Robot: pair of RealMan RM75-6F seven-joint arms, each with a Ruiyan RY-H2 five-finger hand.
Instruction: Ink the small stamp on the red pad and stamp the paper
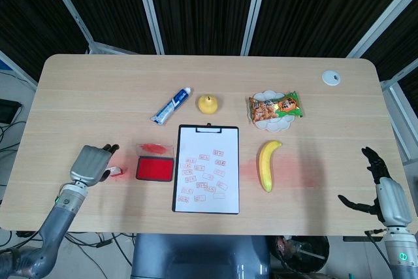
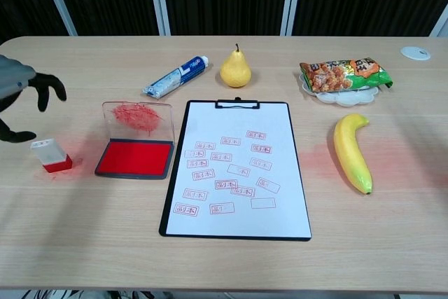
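red pad (image 2: 134, 158), yellow banana (image 2: 352, 151)

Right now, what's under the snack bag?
The snack bag lies on a small white scalloped plate; only the plate's rim shows. Whatever else is on the plate is covered.

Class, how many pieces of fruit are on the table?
2: a pear just beyond the clipboard clip, and a banana right of the clipboard, in front of the snack bag.

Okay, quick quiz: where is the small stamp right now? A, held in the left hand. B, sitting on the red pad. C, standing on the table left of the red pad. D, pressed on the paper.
C: the small stamp stands alone on the table, left of the red pad, with the left hand open above it.
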